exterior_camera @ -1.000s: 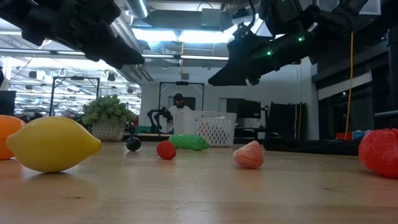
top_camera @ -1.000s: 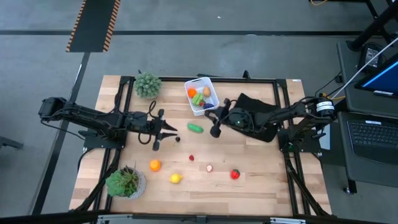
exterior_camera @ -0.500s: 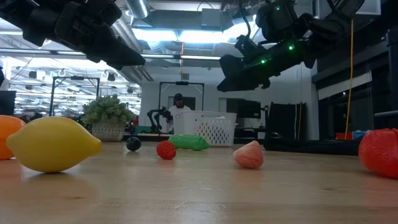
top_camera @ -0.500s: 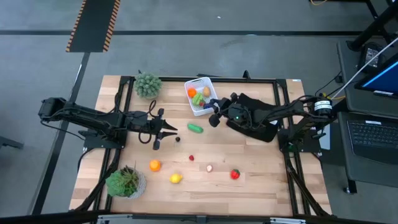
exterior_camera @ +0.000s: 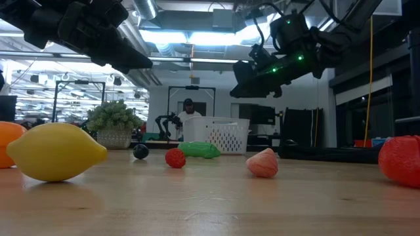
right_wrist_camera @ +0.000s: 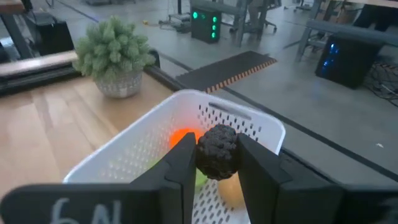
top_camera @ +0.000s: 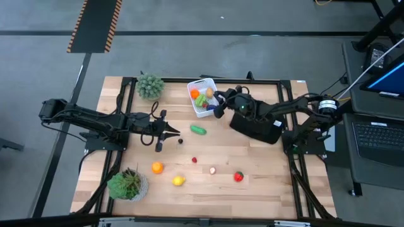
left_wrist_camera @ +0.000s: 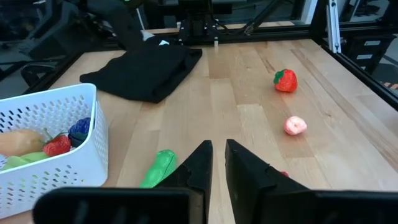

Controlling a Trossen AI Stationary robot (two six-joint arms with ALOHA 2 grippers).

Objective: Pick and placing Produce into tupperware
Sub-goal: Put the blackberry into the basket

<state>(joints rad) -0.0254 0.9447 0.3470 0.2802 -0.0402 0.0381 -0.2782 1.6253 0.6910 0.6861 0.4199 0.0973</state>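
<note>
Wooden table (top_camera: 265, 170), scattered produce (top_camera: 178, 181), workshop room behind.

The only writing that shows is a pale hand-drawn marking on the dark body of the right gripper (right_wrist_camera: 214, 163), seen in the right wrist view; it looks like the characters "6A" followed by an upright stroke, but it is cut off by the picture's edge and cannot be read with certainty. No other text, label, brand or number can be read.
</note>
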